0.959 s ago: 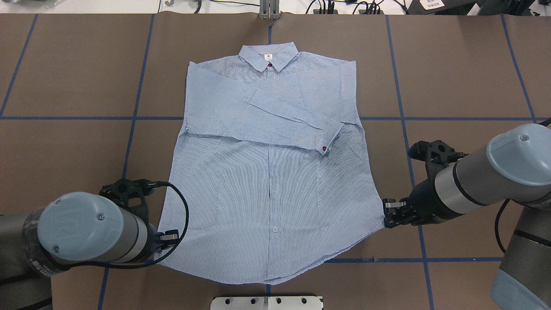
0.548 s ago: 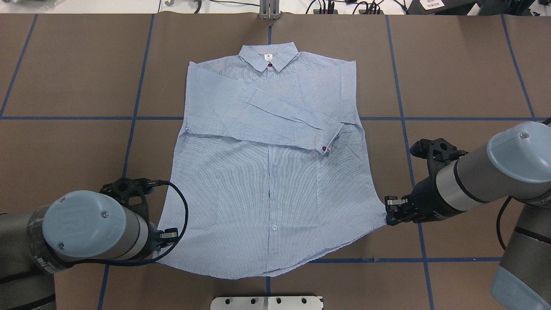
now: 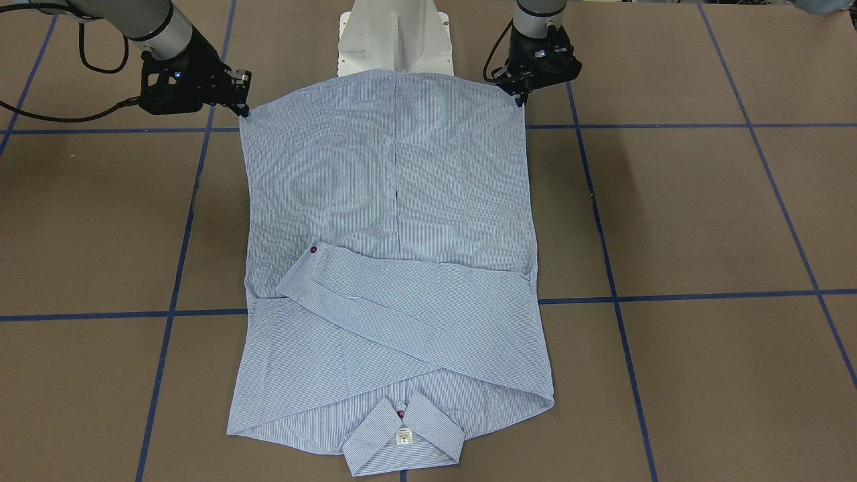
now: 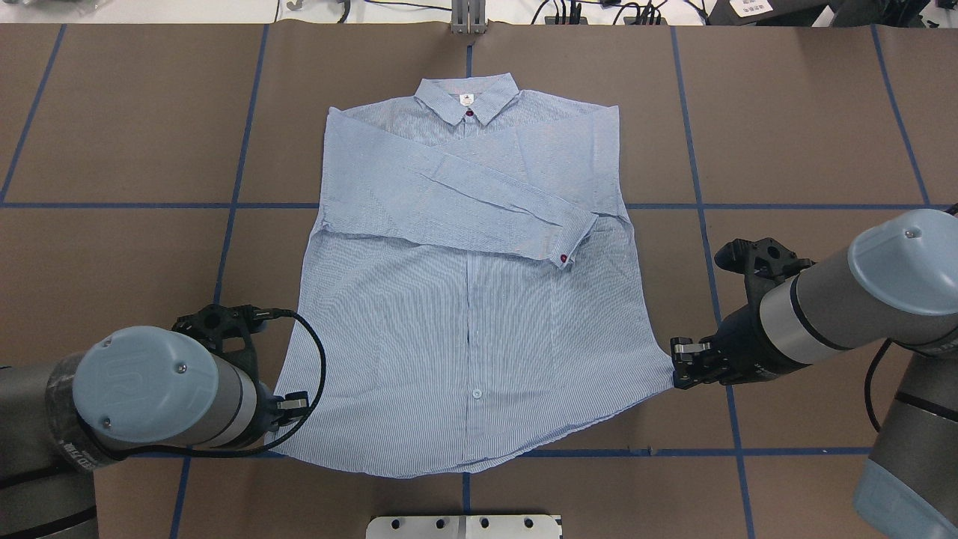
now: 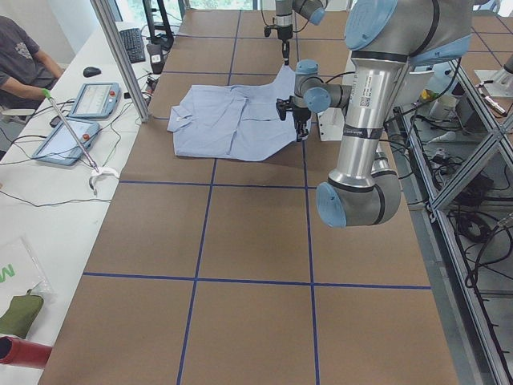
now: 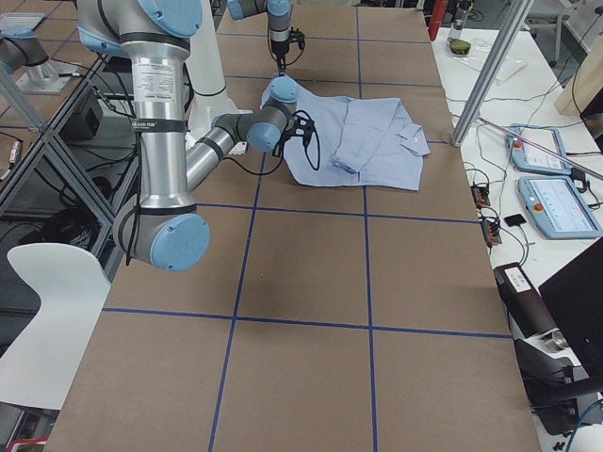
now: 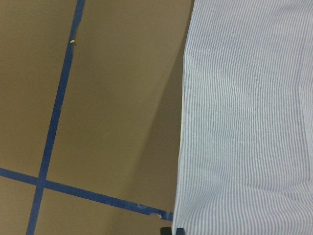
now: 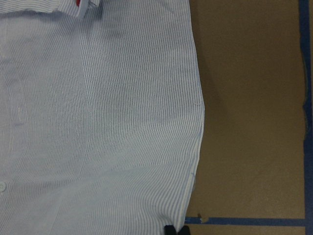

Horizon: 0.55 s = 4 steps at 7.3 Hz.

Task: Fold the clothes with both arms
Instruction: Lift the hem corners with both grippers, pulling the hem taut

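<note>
The light-blue striped shirt (image 4: 464,329) lies front-up on the brown table, collar far from me. Both sleeves are folded across the chest, and a red cuff button (image 4: 563,259) shows. My left gripper (image 4: 296,405) is shut on the hem's left corner. My right gripper (image 4: 677,364) is shut on the hem's right corner. Both corners are raised a little off the table. In the front-facing view the left gripper (image 3: 519,96) is at the upper right and the right gripper (image 3: 242,102) at the upper left. The wrist views show striped cloth (image 7: 244,122) (image 8: 98,122) at the fingertips.
The white pedestal base (image 4: 464,526) stands just behind the hem. Blue tape lines (image 4: 224,224) grid the table. In the exterior left view an operator (image 5: 24,68) and tablets (image 5: 92,100) are at a side desk beyond the shirt's collar end.
Both grippers have stayed almost in place, still holding the hem corners. The shirt's bottom edge has drawn up toward the collar by a small amount.
</note>
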{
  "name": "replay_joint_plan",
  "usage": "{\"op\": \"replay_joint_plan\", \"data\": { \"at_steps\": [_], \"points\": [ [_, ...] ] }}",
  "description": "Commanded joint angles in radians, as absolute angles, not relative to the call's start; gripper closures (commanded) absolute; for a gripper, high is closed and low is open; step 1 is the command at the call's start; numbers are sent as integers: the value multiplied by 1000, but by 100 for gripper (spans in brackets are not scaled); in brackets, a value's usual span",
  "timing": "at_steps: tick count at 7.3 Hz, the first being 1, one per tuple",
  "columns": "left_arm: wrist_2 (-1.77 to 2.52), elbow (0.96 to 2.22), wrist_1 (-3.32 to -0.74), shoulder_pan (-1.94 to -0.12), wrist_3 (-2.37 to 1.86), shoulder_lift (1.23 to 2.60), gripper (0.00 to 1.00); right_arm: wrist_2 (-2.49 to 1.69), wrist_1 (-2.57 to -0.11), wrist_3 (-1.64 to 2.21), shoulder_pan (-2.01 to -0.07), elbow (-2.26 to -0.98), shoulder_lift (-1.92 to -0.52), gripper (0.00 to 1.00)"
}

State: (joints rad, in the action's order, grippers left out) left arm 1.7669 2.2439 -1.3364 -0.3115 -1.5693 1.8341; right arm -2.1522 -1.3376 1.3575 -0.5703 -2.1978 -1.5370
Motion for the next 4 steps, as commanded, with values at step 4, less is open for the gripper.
{"op": "replay_joint_plan", "data": {
  "at_steps": [4],
  "points": [
    [1769,2233,-1338,-321,-1571,1835,100,-2154,-1339,1358,-592,-2191,-1537,100]
  ]
}}
